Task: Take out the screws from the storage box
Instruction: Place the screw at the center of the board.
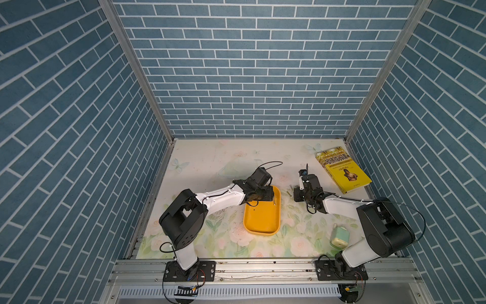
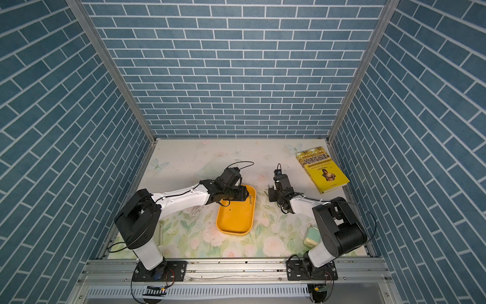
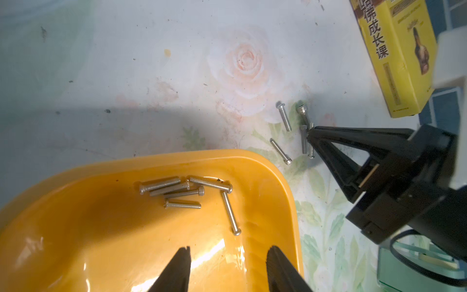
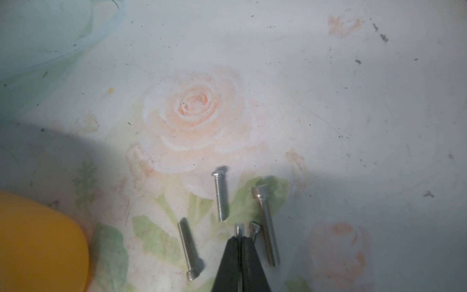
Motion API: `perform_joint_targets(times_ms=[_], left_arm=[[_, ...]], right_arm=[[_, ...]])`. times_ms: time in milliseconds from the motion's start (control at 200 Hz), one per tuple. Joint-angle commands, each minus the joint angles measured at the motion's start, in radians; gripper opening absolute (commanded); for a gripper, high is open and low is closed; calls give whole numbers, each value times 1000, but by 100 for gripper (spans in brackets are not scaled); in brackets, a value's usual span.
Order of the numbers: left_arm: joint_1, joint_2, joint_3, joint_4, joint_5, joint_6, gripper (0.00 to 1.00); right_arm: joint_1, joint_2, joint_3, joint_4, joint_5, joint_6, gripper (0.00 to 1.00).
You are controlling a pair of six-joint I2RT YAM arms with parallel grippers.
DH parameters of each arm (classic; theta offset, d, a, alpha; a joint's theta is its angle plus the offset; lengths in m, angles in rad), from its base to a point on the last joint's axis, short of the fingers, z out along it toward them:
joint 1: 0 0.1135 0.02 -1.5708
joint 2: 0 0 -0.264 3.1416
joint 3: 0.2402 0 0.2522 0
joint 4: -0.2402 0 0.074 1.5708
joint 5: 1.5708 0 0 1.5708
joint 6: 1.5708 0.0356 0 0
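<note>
Left wrist view, yellow book (image 3: 396, 55) beyond screws (image 3: 284, 120)

Storage box (image 3: 101, 227): glossy, smooth plastic, bright reflections. Screws (image 3: 159, 184): shiny threaded metal. Table (image 3: 126, 75): smooth printed surface, dirt-speckled.

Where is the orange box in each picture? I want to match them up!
Top view: the storage box lies mid-table, between the two arms.
Top view: same place, between the arms.
Left wrist: it fills the near part of the picture, with six screws inside.
Right wrist: only one rounded corner shows.
Shared landmark: the loose screws on the table beside it.
</note>
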Motion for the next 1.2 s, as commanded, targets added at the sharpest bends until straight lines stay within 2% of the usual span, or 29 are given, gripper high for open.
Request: perform_joint_targets(times_ms=[0,190,470,1000,1195], left_arm=[[-11,29,18,-32,-17,-13,52],[-15,62,40,-71,-40,-39,51],[-31,117,97,-93,-34,-40,50],[-45,251,196,-156,-42,-34,52],[-53,303,252,-238,-73,-22,46]], right_arm=[[0,-12,-13,26,-21,-15,3],[0,-1,-11,32,-42,-18,7],[0,-10,-19,39,-41,-17,25],[0,3,-12,37,-47,-22,28],[0,28,10,20,-59,-27,28]])
